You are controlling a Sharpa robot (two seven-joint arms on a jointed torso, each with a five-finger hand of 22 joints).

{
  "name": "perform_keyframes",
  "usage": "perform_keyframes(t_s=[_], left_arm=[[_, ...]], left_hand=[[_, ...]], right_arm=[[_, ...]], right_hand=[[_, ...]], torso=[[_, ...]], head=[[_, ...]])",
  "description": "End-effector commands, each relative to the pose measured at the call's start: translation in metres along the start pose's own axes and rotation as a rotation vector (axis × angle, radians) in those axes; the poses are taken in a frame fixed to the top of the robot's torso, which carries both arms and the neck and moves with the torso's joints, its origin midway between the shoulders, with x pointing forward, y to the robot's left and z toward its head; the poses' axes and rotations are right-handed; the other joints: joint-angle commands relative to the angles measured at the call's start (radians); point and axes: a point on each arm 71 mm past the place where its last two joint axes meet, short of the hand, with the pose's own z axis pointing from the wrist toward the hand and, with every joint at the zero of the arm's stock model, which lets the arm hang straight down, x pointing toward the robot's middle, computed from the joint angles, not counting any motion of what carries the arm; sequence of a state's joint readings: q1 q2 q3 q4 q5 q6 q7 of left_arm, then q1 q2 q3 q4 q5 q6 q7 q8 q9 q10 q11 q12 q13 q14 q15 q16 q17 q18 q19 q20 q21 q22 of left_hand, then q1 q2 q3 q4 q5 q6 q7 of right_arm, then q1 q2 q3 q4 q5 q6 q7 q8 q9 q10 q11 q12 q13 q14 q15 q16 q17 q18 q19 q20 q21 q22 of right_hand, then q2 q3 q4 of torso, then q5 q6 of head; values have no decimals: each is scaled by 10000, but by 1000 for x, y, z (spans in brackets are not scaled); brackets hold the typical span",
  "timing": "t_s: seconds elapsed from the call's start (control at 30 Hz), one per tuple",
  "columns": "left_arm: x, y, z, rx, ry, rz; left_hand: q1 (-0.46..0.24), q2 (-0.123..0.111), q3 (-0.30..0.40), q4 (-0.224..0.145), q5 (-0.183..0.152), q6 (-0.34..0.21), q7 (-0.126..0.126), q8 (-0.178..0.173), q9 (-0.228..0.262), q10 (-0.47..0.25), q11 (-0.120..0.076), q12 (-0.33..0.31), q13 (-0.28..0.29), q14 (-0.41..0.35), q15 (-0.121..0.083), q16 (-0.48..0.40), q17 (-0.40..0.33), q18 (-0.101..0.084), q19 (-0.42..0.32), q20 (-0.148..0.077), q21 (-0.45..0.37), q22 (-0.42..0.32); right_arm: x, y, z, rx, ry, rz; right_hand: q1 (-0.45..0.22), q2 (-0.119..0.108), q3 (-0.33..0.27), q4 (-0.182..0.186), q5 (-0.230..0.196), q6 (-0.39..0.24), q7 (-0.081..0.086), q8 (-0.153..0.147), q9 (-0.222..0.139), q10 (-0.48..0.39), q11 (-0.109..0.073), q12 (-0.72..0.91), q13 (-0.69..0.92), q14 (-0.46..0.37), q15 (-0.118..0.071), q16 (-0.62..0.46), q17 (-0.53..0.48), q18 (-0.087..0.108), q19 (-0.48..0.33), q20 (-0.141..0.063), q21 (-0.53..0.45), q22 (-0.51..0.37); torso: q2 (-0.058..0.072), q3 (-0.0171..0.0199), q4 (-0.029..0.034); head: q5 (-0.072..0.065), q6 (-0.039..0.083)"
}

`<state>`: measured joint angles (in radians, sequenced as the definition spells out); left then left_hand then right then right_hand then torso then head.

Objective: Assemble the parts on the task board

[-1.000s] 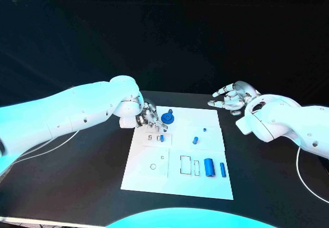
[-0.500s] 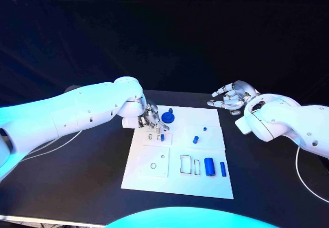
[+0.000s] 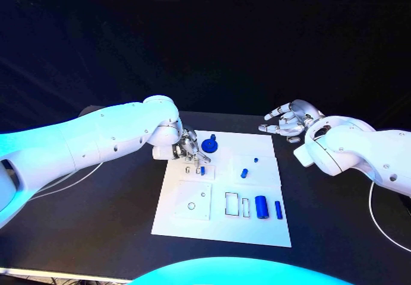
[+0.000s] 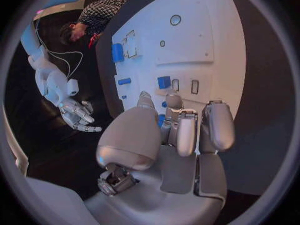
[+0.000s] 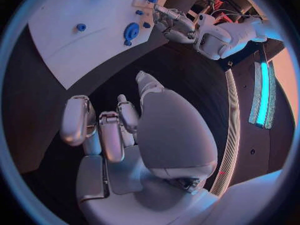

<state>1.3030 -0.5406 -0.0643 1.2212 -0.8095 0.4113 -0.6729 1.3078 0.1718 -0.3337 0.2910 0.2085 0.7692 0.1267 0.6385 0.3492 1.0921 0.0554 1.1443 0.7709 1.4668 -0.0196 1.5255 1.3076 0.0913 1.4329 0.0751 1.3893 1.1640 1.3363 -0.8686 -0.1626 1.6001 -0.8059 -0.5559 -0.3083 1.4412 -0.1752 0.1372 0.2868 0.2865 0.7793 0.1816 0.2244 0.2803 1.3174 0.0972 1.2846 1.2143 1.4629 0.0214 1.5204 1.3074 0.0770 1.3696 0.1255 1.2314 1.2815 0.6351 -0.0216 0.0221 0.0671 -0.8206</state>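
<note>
The white task board (image 3: 221,228) lies in the middle of the table. My left hand (image 3: 189,148) hovers over its far left corner, fingers curled together and pointing down. A round blue gear-like part (image 3: 209,146) lies just beside those fingers. In the left wrist view a bit of blue (image 4: 161,120) shows between thumb and fingers; I cannot tell whether it is held. A small blue piece (image 3: 202,171) stands beside a slot just in front of that hand. My right hand (image 3: 290,120) floats beyond the board's far right corner, fingers spread, holding nothing.
More blue parts lie on the board: a short piece (image 3: 244,174) and a tiny one (image 3: 255,161) mid-right, a thick cylinder (image 3: 261,208) and a thin rod (image 3: 278,211) near the front right. Outlined slots (image 3: 232,204) sit beside them.
My left arm has swung slightly behind the hand, while the left hand stays over the board's far left corner. The right hand has not moved.
</note>
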Motion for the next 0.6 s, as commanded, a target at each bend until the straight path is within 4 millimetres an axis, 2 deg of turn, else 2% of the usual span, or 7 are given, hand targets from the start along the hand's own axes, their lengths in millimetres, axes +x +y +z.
perform_keyframes(t_s=[0.03,0.6], left_arm=[[4,-3,2,72,328,188],[11,-5,9,103,667,334]], left_hand=[[72,10,-80,6,41,90,-4,42,14,-14,-72,25,4,797,-19,51,1842,-177,63,-36,60,20],[356,86,-100,-8,127,145,-65,169,176,-21,-127,4,3,803,-68,57,1861,-198,83,-80,131,151]], right_arm=[[2,1,0,-58,169,-76],[2,0,1,-27,179,-94]], right_hand=[[89,20,33,-6,8,44,-8,54,7,-37,-46,19,-5,730,-44,-36,1152,113,-61,-37,-46,-8],[88,27,49,1,6,45,-9,64,6,-46,-48,13,-15,728,-45,-40,1144,115,-67,-40,-59,-16]], torso=[[-4,-4,-3],[-9,-7,8]], head=[[5,-24],[7,-76]])
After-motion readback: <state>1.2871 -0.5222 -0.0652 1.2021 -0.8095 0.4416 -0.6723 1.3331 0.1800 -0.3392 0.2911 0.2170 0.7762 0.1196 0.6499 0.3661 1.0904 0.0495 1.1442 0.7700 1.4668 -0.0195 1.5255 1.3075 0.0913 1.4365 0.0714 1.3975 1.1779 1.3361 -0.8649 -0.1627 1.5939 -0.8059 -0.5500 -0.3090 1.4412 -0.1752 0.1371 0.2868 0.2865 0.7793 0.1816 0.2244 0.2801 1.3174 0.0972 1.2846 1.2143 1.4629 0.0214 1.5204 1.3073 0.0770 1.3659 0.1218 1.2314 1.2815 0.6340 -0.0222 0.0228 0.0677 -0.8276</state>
